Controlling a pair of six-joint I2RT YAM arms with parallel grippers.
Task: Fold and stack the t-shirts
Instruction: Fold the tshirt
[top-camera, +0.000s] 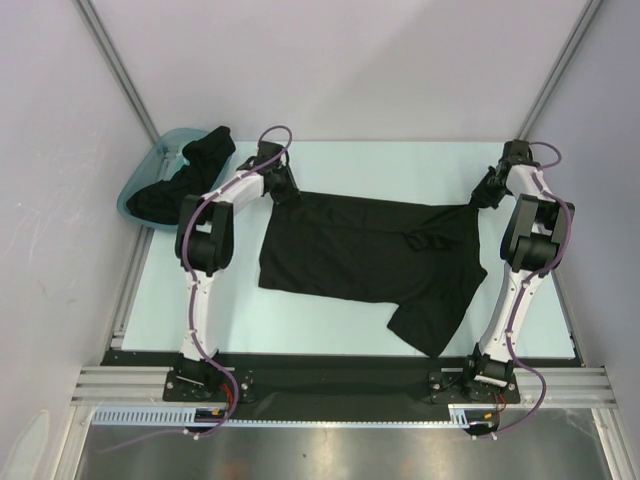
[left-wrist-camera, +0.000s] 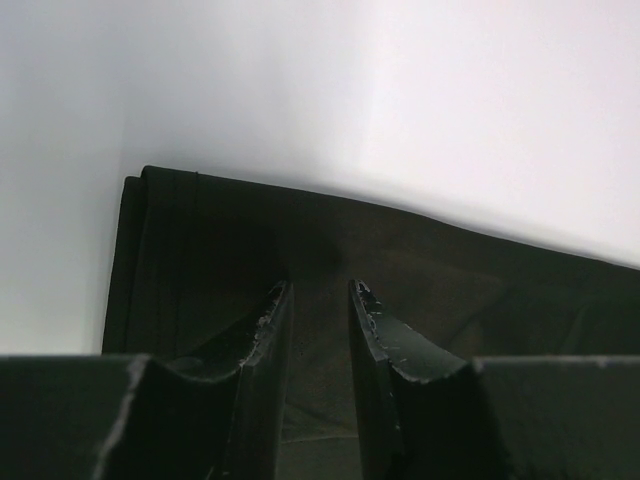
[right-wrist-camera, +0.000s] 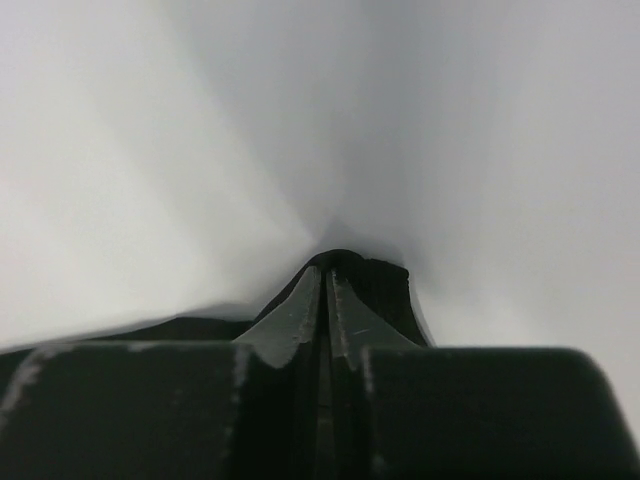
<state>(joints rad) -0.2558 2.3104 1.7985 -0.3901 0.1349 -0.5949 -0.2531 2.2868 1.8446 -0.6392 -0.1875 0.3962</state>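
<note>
While both arms reach to the far side of the pale green bench (top-camera: 350, 330), a plain black t-shirt (top-camera: 370, 250) lies spread across its middle, one sleeve trailing toward the arm bases. The shirt starts near the teal tub (top-camera: 133, 190), which sits at the bench's far left corner, and stretches away from it toward the right arm. Its far edge runs in a nearly straight line between the two claws.

More black shirts (top-camera: 185, 175) are heaped in the tub and spill over the rim that faces the spread shirt.

The left claw (top-camera: 283, 192) sits at the shirt's far corner nearest the tub. In its wrist view the left claw (left-wrist-camera: 318, 290) has its fingers (left-wrist-camera: 270, 330) a narrow gap apart, with the dark t-shirt (left-wrist-camera: 450, 290) showing in that gap and running on past the tips to a hemmed edge. Whether the cloth is actually pinched cannot be told.

The right claw (top-camera: 482, 198) is at the far corner farthest from the tub, where the cloth is drawn up into a peak. Its wrist view shows the right claw (right-wrist-camera: 325, 272) with fingers pressed together, clamping a small bulge of the black t-shirt (right-wrist-camera: 385, 285) that pokes out just beyond the tips.
</note>
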